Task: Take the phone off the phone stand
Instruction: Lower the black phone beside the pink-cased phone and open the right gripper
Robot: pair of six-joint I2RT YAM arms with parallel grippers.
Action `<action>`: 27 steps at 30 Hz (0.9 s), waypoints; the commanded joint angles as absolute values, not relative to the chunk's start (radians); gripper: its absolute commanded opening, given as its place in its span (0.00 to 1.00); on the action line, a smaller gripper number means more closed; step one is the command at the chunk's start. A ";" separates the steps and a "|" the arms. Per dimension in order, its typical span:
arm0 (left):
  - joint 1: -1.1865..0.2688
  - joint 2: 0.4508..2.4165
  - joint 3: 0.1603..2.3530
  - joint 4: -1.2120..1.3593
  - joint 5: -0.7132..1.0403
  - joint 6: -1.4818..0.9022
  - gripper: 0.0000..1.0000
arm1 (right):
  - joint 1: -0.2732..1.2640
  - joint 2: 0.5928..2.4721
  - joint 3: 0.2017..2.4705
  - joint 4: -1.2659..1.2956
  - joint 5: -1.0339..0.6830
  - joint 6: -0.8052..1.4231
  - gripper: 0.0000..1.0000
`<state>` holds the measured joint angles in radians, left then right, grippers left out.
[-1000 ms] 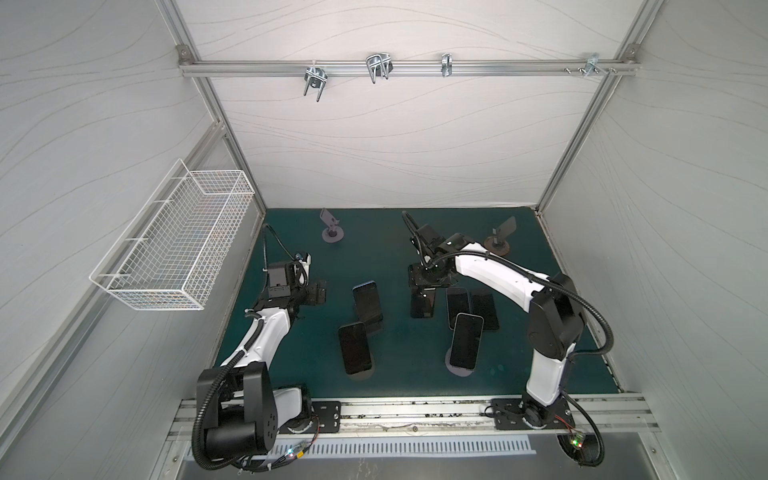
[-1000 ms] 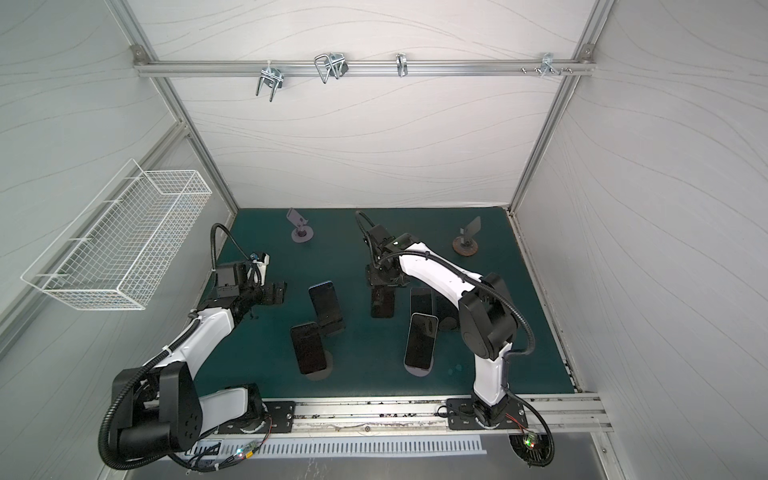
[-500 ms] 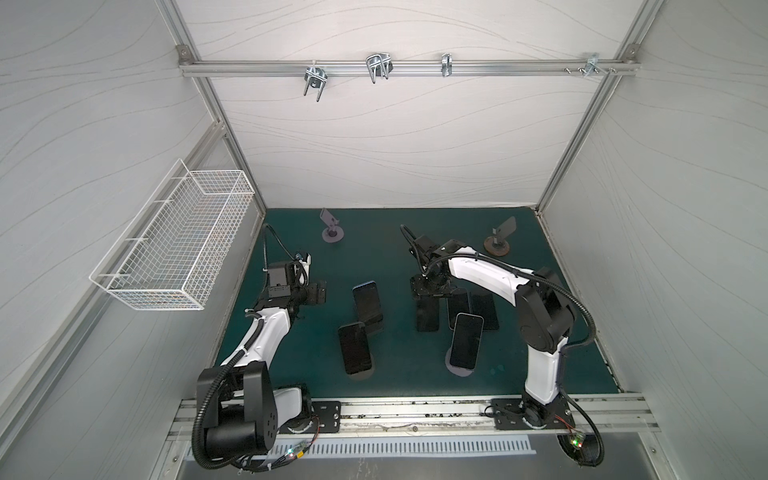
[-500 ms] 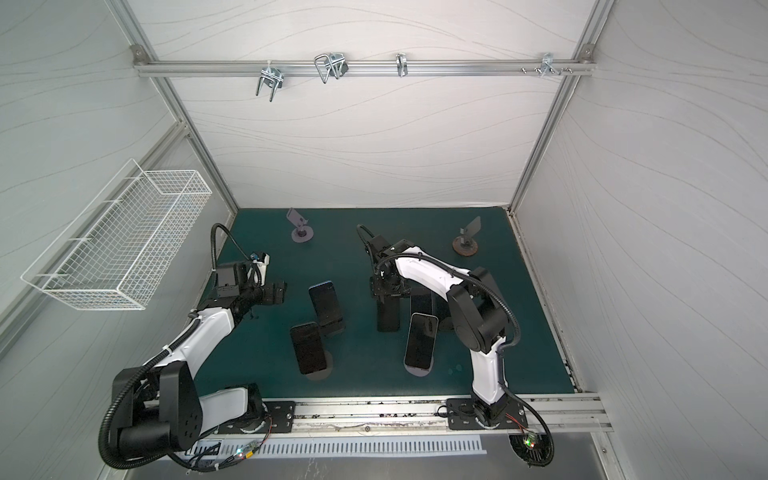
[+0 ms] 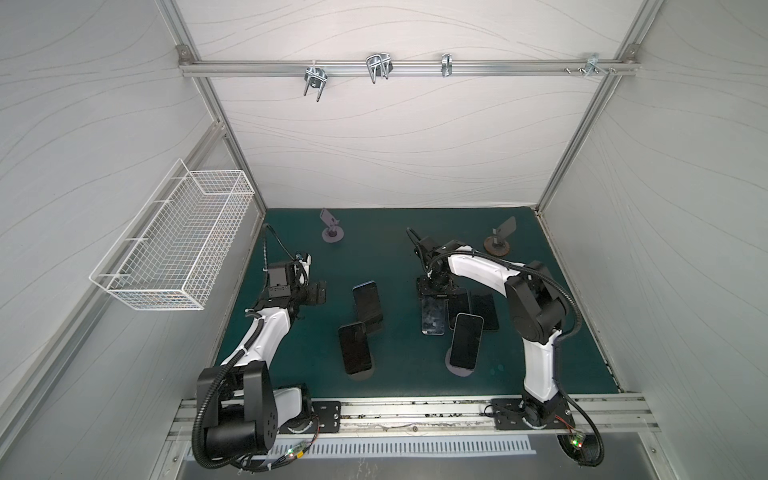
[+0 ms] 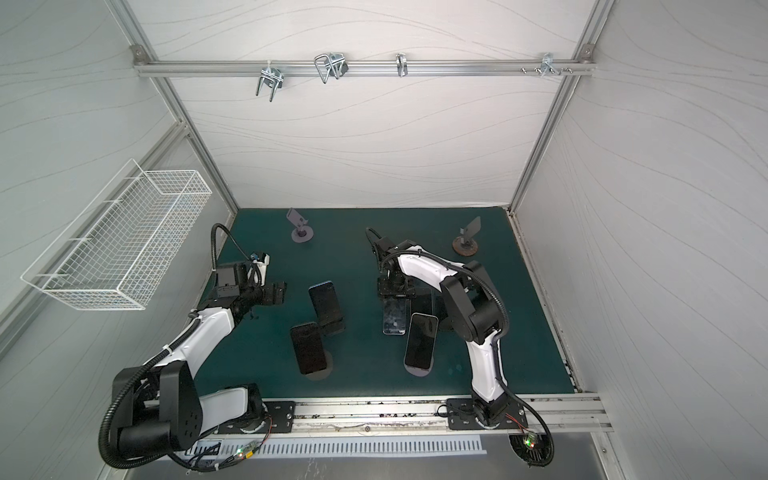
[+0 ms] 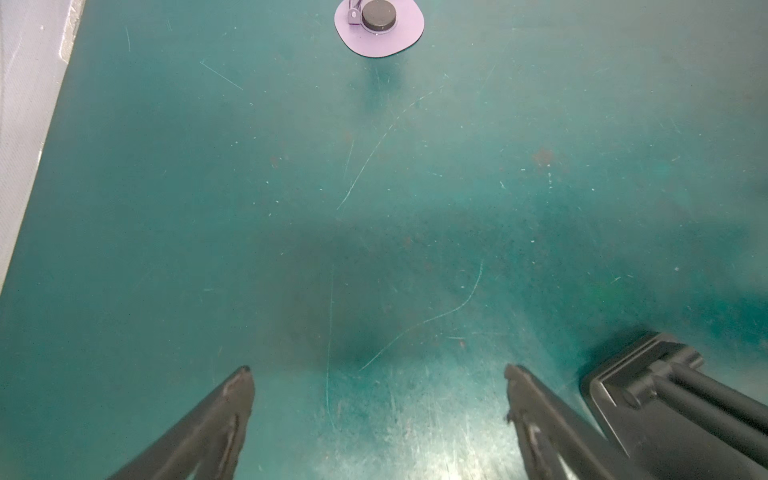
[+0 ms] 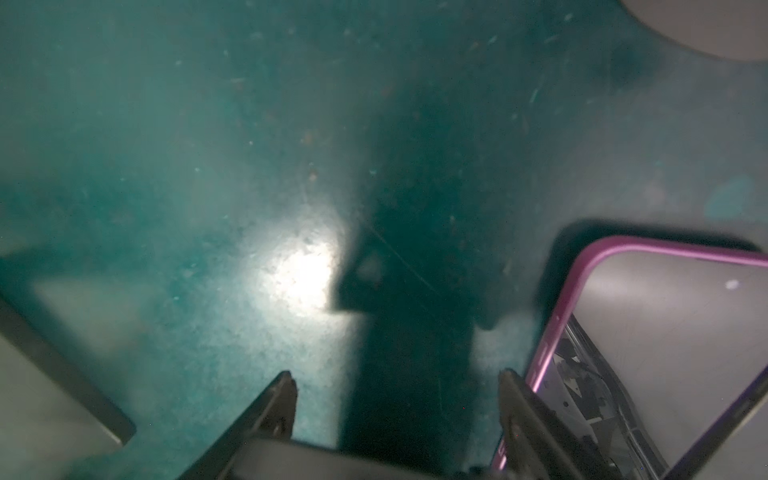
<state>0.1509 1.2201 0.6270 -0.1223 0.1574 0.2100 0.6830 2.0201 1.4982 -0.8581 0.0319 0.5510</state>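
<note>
Green counter (image 5: pixel 386 257) (image 6: pixel 345 257), white walls on three sides.

Phones on stands: three are seen in both top views.
- The near right phone (image 5: pixel 466 340) (image 6: pixel 420 340) is leant on a lilac stand (image 5: pixel 459 371) (image 6: pixel 419 372), towards the front, beside the right arm (image 5: pixel 478 266) (image 6: pixel 419 266).
- The near left phone (image 5: pixel 354 347) (image 6: pixel 307 347) is carried by a grey stand (image 5: pixel 360 376) (image 6: pixel 320 374).
- The middle phone (image 5: pixel 368 303) (image 6: pixel 325 301) is propped on a dark stand (image 5: pixel 376 326) (image 6: pixel 334 328) just behind the near left phone (touching or apart cannot be told).

Other phones:
- A phone (image 5: pixel 432 318) (image 6: pixel 394 318) is held at the tip of the right arm.
- Two dark phones (image 5: pixel 484 309) are laid beside it, partly covered by the near right phone.

Right fingers (image 8: pixel 278 403):
- They are parted fairly wide and pointed down, and counter and the dark edge of a phone are seen between them.
- A purple-cased phone (image 8: pixel 665 299) is seen just beside one finger, outside the gap. Contact cannot be told.

Left fingers (image 7: pixel 232 399):
- They are spread wide over scratched counter.
- The left arm (image 5: pixel 270 332) (image 6: pixel 208 328) is held by the left wall, well apart from every phone.

At the back, two stands are set by themselves: a back lilac stand (image 5: pixel 332 235) (image 6: pixel 301 235) (image 7: pixel 378 29) and a brown stand (image 5: pixel 497 248) (image 6: pixel 465 248).
</note>
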 commanded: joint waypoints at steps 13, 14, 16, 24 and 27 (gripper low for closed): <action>0.156 1.226 0.659 -0.104 0.166 0.227 0.96 | 0.676 2.107 1.465 -0.844 0.094 0.565 0.77; 0.156 1.225 0.657 -0.105 0.166 0.227 0.96 | 0.676 2.108 1.465 -0.847 0.092 0.566 0.77; 0.156 1.226 0.660 -0.107 0.166 0.227 0.96 | 0.676 2.100 1.453 -0.833 0.090 0.569 0.78; 0.156 1.227 0.661 -0.106 0.166 0.227 0.96 | 0.675 2.065 1.451 -0.819 0.089 0.571 0.81; 0.156 1.223 0.657 -0.104 0.166 0.228 0.96 | 0.676 2.060 1.467 -0.833 0.088 0.566 0.83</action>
